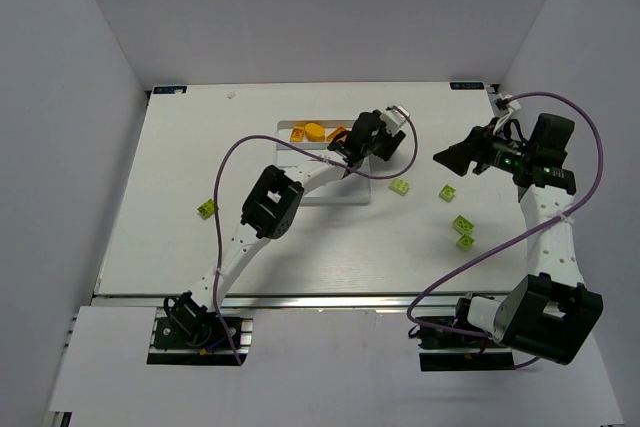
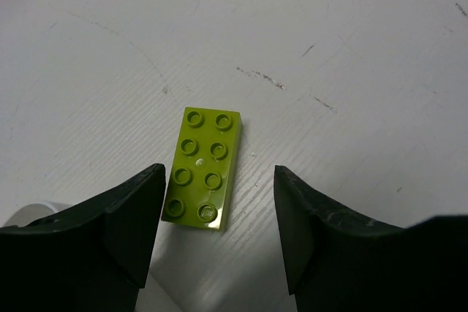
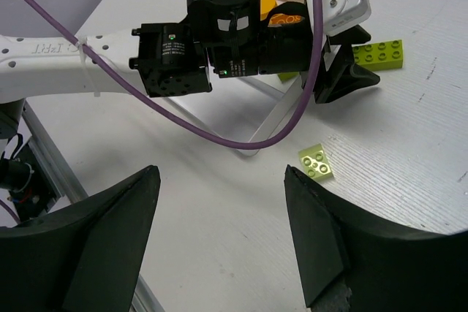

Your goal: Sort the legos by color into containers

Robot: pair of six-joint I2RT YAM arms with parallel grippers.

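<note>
A long lime lego (image 2: 203, 167) lies flat on the table between my left gripper's (image 2: 219, 173) open fingers, close to the left finger (image 2: 124, 217) and apart from the right one. The right wrist view shows the same lego (image 3: 376, 55) just beyond the left gripper (image 3: 349, 78). Seen from above, the left gripper (image 1: 385, 147) hangs at the right end of the white tray (image 1: 338, 197), which holds orange legos (image 1: 310, 131) in its far compartment. My right gripper (image 1: 448, 157) is open and holds nothing. A small lime lego (image 3: 316, 162) lies ahead of it.
More green legos lie loose on the table: one at the left (image 1: 205, 209), one near the tray (image 1: 401, 187), and three at the right (image 1: 447, 192) (image 1: 462, 224) (image 1: 466, 242). The left arm and its purple cable (image 3: 241, 140) cover part of the tray.
</note>
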